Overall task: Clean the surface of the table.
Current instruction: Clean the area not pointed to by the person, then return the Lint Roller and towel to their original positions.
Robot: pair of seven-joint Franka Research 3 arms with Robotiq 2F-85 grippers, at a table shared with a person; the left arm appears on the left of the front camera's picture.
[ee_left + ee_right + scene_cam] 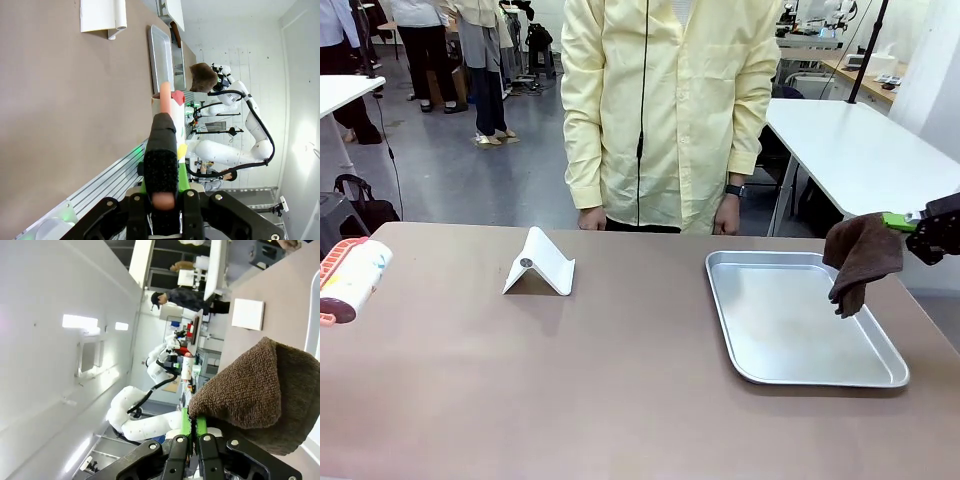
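My right gripper is clamped on the brown cloth, hanging at 3 o'clock over the tray. Left gripper is shut on a roller w/ pink handle (lint type?). Table is below, unwiped. Next: lower cloth to tabletop, sweep.

The table has a smooth, matt brown-taupe top with no visible grain. On its right side lies a shallow tray of brushed silver metal, dully reflective, with a rolled rim. Above the tray's right edge hangs a brown cloth, a rough, nubbly terry weave. Left of centre stands a white folded stand, smooth and matt, seemingly plastic. The person's yellow shirt is thin woven fabric.
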